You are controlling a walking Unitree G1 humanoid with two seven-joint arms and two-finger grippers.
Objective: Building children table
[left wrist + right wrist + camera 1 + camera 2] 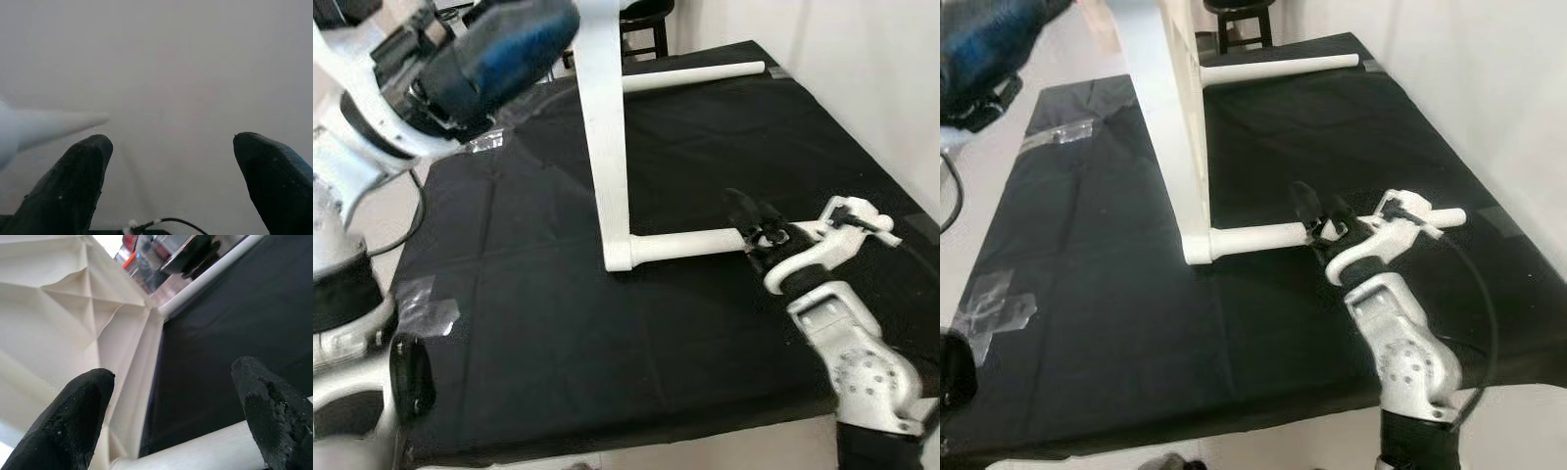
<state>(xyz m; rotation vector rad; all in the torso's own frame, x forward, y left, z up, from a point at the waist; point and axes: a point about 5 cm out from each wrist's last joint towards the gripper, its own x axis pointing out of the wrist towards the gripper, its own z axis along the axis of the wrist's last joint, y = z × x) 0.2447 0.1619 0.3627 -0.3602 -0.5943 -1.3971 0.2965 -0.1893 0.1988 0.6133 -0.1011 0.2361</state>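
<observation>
Two black fingers of the right hand [751, 227] stand spread apart over the middle of the near white leg [690, 246], not clenched. That leg juts from the white tabletop [607, 127], which stands on edge on the black-draped counter [558, 333]. A far leg [695, 76] lies parallel. Raised at upper left, the left hand [171, 161] is released.

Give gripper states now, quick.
Left gripper: open, holding nothing.
Right gripper: open, fingers above the near table leg, not clamped.
</observation>
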